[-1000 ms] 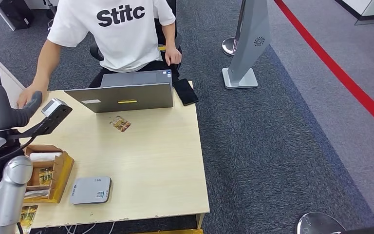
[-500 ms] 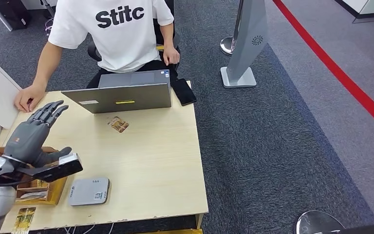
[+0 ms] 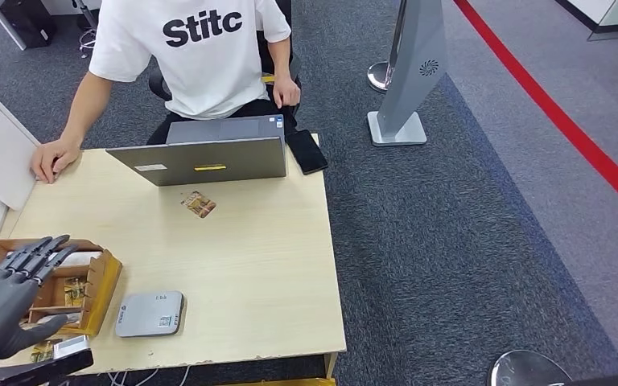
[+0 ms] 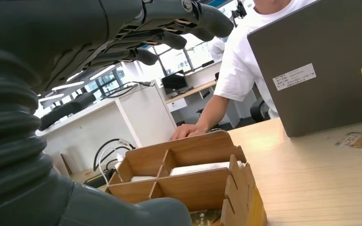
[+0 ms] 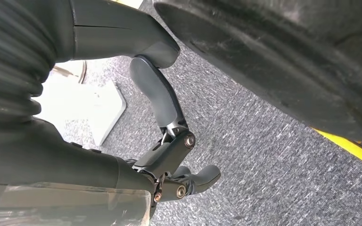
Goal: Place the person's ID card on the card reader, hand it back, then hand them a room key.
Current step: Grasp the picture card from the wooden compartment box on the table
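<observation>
Since a second ago the left robot hand (image 3: 4,310) has dropped from beside the person's hand at the far left corner of the desk (image 3: 249,265) down to the near left corner, where it now hovers over the wooden organizer box (image 3: 100,281). Its fingers are spread and extended, holding nothing; the left wrist view shows the same splayed fingers (image 4: 169,40) above the box's compartments.

On the desk just in front of the laptop (image 3: 205,159) lies the ID card (image 3: 199,204), flat and untouched, well apart from the robot hand. Nearer the front edge sits the grey card reader (image 3: 150,313), just beside the organizer box, with nothing on it. Gold-brown printed cards sit in the box's slots (image 4: 195,168); I cannot tell whether they are room keys.

Behind the laptop sits the person (image 3: 201,56) in a white shirt, one hand (image 3: 51,158) resting on the far left corner of the desk.

In the right wrist view the right robot hand (image 5: 169,155) hangs over grey carpet with its fingers loosely curled, holding nothing.
</observation>
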You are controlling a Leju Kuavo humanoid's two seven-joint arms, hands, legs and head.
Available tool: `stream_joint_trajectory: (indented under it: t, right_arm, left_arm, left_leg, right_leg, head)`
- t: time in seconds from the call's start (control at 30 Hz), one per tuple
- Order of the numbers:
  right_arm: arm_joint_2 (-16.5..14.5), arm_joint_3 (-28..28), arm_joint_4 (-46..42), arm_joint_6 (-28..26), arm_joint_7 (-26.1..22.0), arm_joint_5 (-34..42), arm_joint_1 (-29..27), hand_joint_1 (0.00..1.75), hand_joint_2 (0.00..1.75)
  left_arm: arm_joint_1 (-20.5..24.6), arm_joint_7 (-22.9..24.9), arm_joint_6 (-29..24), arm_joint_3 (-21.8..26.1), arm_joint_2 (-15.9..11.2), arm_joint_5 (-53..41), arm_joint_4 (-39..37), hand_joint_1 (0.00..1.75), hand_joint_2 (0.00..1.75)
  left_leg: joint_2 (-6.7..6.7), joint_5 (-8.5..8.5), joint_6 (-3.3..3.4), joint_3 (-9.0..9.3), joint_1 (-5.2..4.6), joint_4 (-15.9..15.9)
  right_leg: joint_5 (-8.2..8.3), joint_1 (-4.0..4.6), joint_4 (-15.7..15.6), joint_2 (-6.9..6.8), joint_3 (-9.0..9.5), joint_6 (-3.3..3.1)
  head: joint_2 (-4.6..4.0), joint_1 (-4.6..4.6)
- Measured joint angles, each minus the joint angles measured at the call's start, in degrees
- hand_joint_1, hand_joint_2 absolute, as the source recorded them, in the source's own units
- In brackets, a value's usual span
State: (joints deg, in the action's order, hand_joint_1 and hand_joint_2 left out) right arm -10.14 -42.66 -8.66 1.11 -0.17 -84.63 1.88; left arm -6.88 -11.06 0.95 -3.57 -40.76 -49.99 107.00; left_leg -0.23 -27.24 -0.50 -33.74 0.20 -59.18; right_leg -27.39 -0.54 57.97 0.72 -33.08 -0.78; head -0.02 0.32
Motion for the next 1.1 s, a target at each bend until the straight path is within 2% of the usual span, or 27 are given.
stream_joint_trajectory:
  t: [0.63,0.9,1.1]
  right_arm:
    - [0.0,0.0,-0.2,0.0,0.0,0.1,0.0,0.0,1.75]
    - [0.0,0.0,-0.3,0.0,-0.2,0.1,0.0,0.0,1.75]
    - [0.0,0.0,-0.3,0.0,-0.1,0.0,0.0,0.0,1.75]
  left_arm:
    - [-7.8,0.0,-2.5,3.3,-0.1,-2.6,3.9,0.0,1.75]
    - [-13.3,4.6,-3.7,4.0,1.3,-5.9,3.2,0.0,1.75]
    - [-15.2,5.5,-5.0,4.0,2.4,-6.3,2.3,0.0,1.75]
  left_leg:
    - [0.0,0.0,-0.01,0.01,0.01,0.0]
    - [-0.01,-0.02,0.0,0.0,0.01,0.0]
    - [-0.02,-0.02,0.0,0.0,0.01,0.0]
  right_leg:
    - [0.01,0.01,0.0,-0.03,0.01,-0.02]
    - [-0.04,0.01,0.0,-0.05,0.01,0.0]
    - [-0.03,0.01,0.0,-0.07,0.02,0.0]
  head:
    - [0.01,-0.01]
    - [0.0,0.0]
    - [0.01,0.0]
